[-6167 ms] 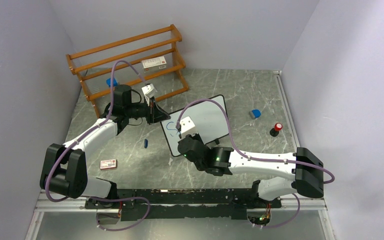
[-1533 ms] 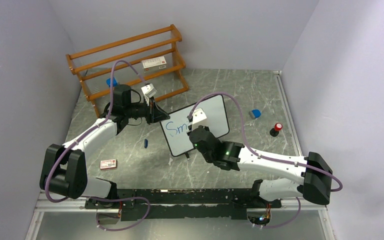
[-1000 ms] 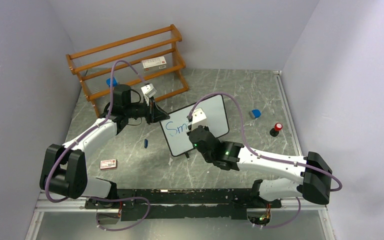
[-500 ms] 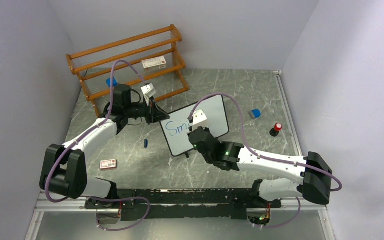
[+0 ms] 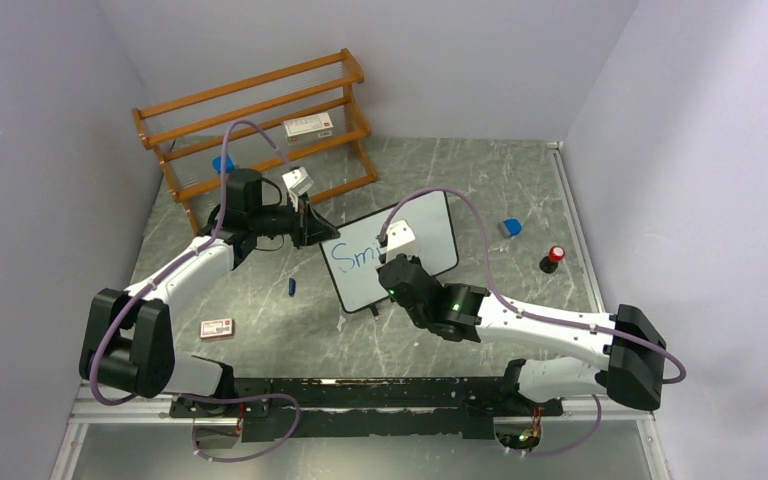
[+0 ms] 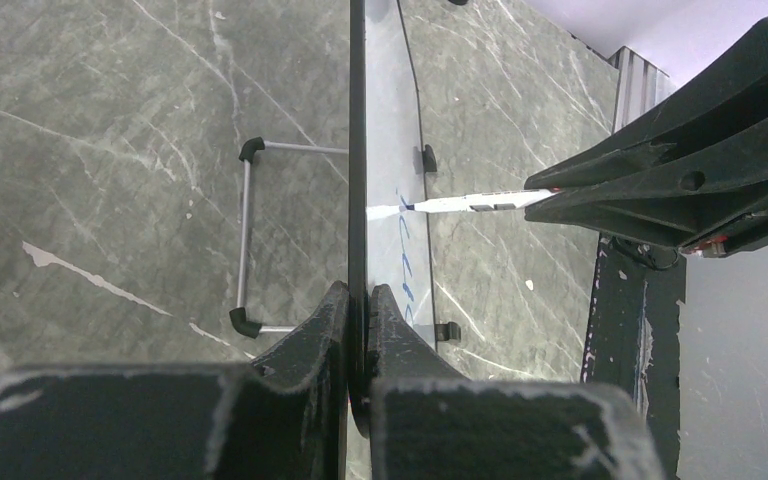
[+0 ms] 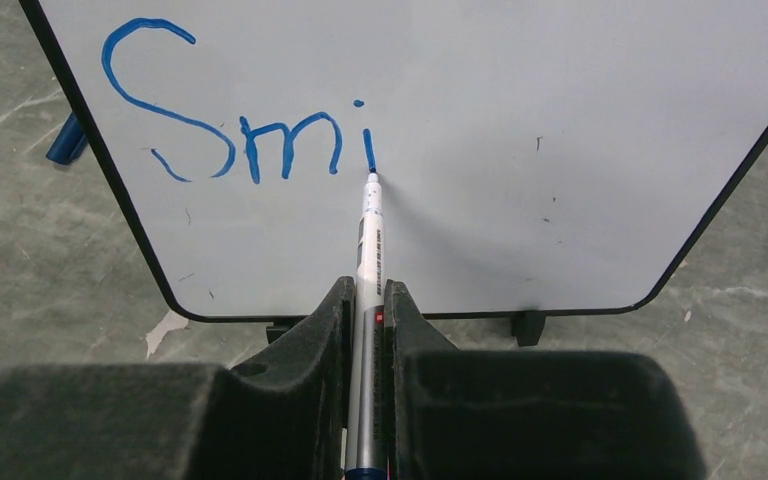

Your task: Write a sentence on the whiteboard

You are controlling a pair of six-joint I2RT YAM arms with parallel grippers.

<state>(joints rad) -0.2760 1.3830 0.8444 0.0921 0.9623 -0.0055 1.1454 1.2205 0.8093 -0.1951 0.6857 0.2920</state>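
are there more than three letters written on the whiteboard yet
No, only the blue letters Smi stand on the whiteboard, with the marker tip at the i.

Lighting on my end is pretty kind. The overhead view is evenly lit with soft light from above, so I only get faint fuzzy shadows under the arms on the table (image 5: 480, 180). The walls (image 5: 460, 60) pick up a slight lilac cast, and I see no blown-out spots there.

On the right wrist cam the whiteboard (image 7: 560, 120) is bright but not glaring. The marker (image 7: 370, 230) throws a soft grey shadow off to its right, and the right gripper (image 7: 365, 295) is a dark, mushy blur up close.

Same story on the left wrist cam: the left gripper (image 6: 358, 298) is out of focus, the board's surface has a pale sheen, and the top right corner is pale and bright.
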